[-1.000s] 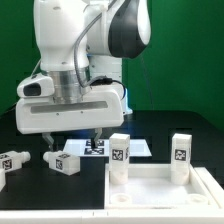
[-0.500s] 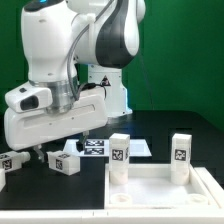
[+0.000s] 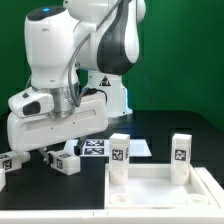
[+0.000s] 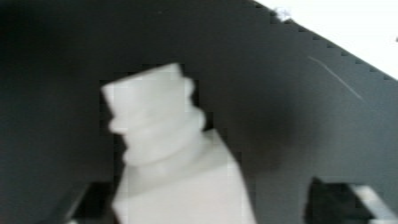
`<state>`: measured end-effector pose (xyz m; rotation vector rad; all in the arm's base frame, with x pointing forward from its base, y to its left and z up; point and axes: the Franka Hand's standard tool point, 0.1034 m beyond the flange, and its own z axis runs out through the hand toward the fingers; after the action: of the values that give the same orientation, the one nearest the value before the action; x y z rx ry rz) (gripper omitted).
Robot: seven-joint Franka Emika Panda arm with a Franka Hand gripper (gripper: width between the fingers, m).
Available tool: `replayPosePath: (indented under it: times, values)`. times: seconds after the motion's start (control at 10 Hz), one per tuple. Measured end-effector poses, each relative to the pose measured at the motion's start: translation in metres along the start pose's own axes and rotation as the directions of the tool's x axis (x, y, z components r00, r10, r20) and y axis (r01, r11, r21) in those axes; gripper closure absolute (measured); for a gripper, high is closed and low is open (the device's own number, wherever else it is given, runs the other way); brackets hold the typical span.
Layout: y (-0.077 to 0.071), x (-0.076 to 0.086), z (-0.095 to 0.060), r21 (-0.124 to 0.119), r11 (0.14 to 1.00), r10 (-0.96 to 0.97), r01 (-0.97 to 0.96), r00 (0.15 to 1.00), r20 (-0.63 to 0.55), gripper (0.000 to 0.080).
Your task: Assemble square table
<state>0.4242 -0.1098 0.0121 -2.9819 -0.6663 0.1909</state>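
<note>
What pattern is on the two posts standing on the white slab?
A black-and-white square tag on both white legs, clearest in the exterior view.

White leg (image 4: 164, 150) blurred, close, against black table (image 4: 302, 110); contact with jaws unclear.

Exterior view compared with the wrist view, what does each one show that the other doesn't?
Only the exterior view shows the square slab with two legs upright on it, the marker board, another loose leg and the arm. Only the wrist view shows, blurred, the jaws either side of the lying leg, one side clear of it. Both show that lying leg on the black table.
</note>
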Motion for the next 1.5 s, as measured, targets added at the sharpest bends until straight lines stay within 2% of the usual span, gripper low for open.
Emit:
replayPosePath:
  times: [0.1,0.2,0.3,0.4,0.5,0.7,0.9,1.0,1.1,1.2,1.3,1.4,1.5]
  values:
    - [0.002,0.000,-0.001,-0.006,0.997,0.081,-0.081,0.997,-0.008,0.0419]
    - [0.013,-0.001,-0.006,-0.035,0.971,0.235,-0.237,0.971,-0.049,0.0517]
    - [0.022,-0.009,-0.011,-0.057,0.913,0.397,-0.404,0.912,-0.109,0.0517]
    - [0.020,-0.016,-0.009,-0.040,0.806,0.581,-0.590,0.803,-0.137,0.0517]
    - [0.016,-0.021,-0.005,-0.008,0.695,0.712,-0.719,0.690,-0.130,0.0517]
    - [0.010,-0.023,-0.002,0.026,0.572,0.816,-0.820,0.565,-0.120,0.0517]
    - [-0.011,-0.026,-0.001,0.010,0.634,0.765,-0.773,0.626,-0.148,0.0515]
    - [-0.015,-0.029,-0.002,0.000,0.661,0.741,-0.751,0.652,-0.160,0.0515]
    - [-0.010,-0.034,-0.002,-0.013,0.694,0.708,-0.720,0.686,-0.169,0.0515]
    - [-0.005,-0.037,-0.002,-0.016,0.691,0.710,-0.723,0.682,-0.174,0.0515]
    - [-0.006,-0.037,-0.002,-0.015,0.685,0.716,-0.729,0.676,-0.174,0.0515]
    - [-0.007,-0.037,-0.002,-0.012,0.684,0.717,-0.729,0.676,-0.169,0.0418]
    - [-0.012,-0.034,-0.001,0.010,0.683,0.725,-0.731,0.676,-0.131,0.0418]
